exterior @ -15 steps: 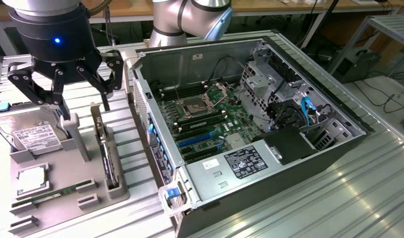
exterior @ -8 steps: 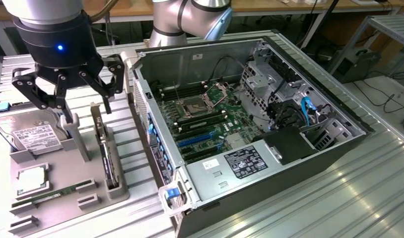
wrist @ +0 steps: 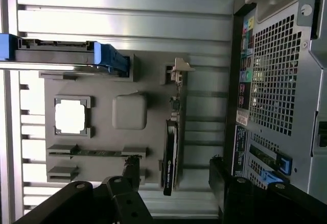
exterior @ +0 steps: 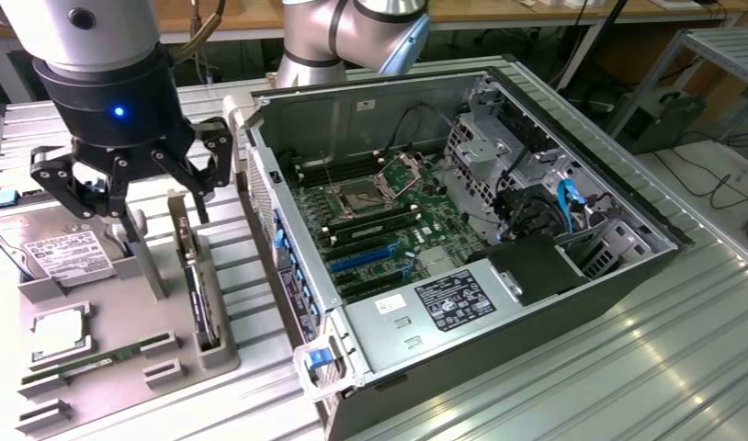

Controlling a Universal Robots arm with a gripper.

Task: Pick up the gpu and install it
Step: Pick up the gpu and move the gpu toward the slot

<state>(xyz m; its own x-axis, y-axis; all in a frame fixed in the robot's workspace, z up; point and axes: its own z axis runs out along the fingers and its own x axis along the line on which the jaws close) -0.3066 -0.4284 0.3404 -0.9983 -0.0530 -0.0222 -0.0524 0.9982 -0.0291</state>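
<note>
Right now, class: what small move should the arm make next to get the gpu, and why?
Probably lower straight down. The claw is open above the tray, and in the wrist view the gpu, standing on edge in its slot, lies between the fingers, not yet gripped.

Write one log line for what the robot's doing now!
black two-finger gripper: open, above card | thin dark flat gpu card: on edge in grey plastic tray, ungrasped | install: pending

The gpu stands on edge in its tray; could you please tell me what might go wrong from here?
The open claw hangs above the thin gpu; slightly off-centre, a finger could land on its top edge. A gray upright post stands close beside the card, so a finger may strike it.
</note>
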